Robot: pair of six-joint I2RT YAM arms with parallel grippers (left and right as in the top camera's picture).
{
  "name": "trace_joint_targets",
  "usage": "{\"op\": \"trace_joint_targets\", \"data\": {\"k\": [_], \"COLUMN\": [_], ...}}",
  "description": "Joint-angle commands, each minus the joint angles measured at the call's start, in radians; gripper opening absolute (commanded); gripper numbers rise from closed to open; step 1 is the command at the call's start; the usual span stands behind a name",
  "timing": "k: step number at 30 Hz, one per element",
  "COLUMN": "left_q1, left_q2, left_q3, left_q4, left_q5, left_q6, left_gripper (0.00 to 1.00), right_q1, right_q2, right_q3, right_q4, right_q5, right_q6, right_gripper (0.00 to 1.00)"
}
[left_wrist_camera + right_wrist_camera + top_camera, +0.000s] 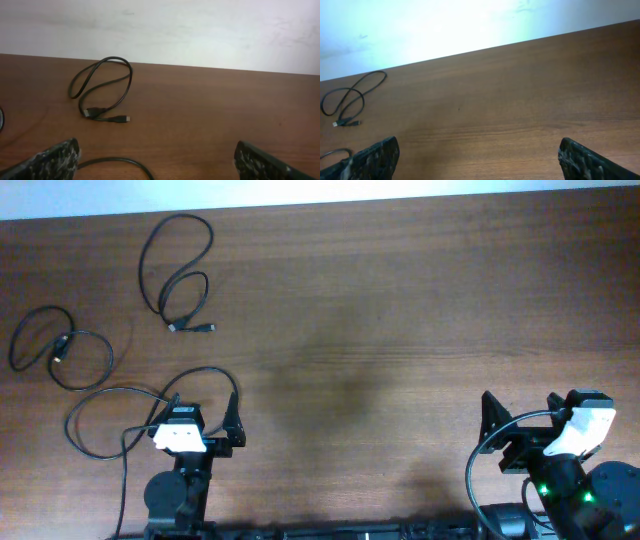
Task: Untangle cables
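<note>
Three thin black cables lie apart on the left half of the brown table. One looped cable (172,283) is at the back left, and also shows in the left wrist view (95,112) and the right wrist view (351,92). A second cable (62,345) lies at the far left. A third cable (200,370) arcs around my left gripper (200,417), and a bend of it lies between the jaws (120,159). My left gripper (157,152) is open and empty. My right gripper (522,415) is open and empty at the front right (477,150), far from all cables.
The table (400,330) is brown wood with a white wall along its far edge (200,30). Thick black wires run from both arm bases at the front edge. A short piece of cable (335,151) shows at the left edge of the right wrist view.
</note>
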Motion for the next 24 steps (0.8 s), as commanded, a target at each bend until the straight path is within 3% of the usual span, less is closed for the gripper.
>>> {"op": "trace_joint_targets", "data": {"k": [1, 8, 14, 20, 24], "left_q1": [-0.006, -0.006, -0.006, -0.006, -0.006], "left_q2": [-0.005, -0.005, -0.005, -0.005, -0.005], "left_q3": [-0.009, -0.009, -0.009, -0.009, -0.009], "left_q4": [0.000, -0.001, 0.000, 0.000, 0.000], "left_q5": [0.011, 0.011, 0.011, 0.011, 0.011], "left_q6": [0.016, 0.016, 0.016, 0.016, 0.016], "left_gripper": [0.99, 0.99, 0.99, 0.99, 0.99], "right_q1": [-0.007, -0.007, -0.007, -0.007, -0.007], "right_q2": [-0.011, -0.016, -0.145, -0.230, -0.260], "right_q3": [0.000, 0.000, 0.000, 0.000, -0.045], "right_q4": [-0.001, -0.001, -0.023, -0.166, -0.111], "right_q5": [-0.002, -0.002, -0.002, 0.021, 0.086], "right_q6": [-0.008, -0.008, -0.008, -0.008, -0.012], "right_gripper": [1.00, 1.00, 1.00, 1.00, 1.00]}}
